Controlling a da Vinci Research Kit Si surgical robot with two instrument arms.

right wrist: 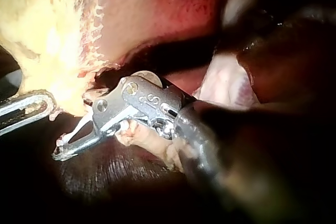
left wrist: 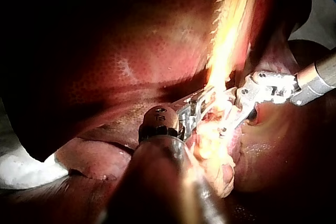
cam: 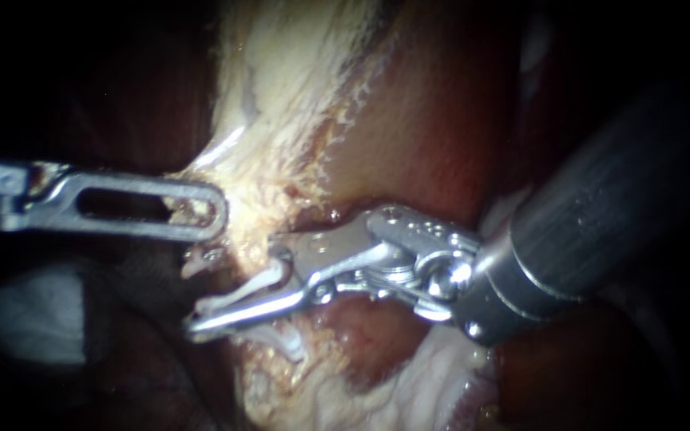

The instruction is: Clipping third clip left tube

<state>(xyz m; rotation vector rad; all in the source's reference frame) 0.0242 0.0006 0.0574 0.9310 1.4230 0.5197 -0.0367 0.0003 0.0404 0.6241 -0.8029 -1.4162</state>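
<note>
Tube (cam: 285,342) is a pale, soft string. It lies in the dip below the big flap of pale yellow tissue (cam: 297,80), and it crosses the jaws of the right instrument (cam: 200,318). One bit of it shows past the lower jaw. The rest is hidden by metal.

The white clip (cam: 237,294) is a thin strip. It sits between those two jaws, which press on it from both sides. A slim dark gap shows inside, and the tips nearly meet. I cannot tell if the clip goes all the way round the tube.

The right instrument's thick dark shaft comes in from the right and covers much of the tissue there. Small marks are stamped on the metal just behind its jaws. Red tissue (cam: 433,120) lies beside the yellow flap. In the left wrist view the liver (left wrist: 121,51) is a big dark red lump beside and beyond the left instrument.

The left instrument (cam: 217,209) comes in from the left. Its tip has a long slot. It touches the edge of the yellow flap, near the clip but apart from it. I cannot tell if it is gripping the flap.
</note>
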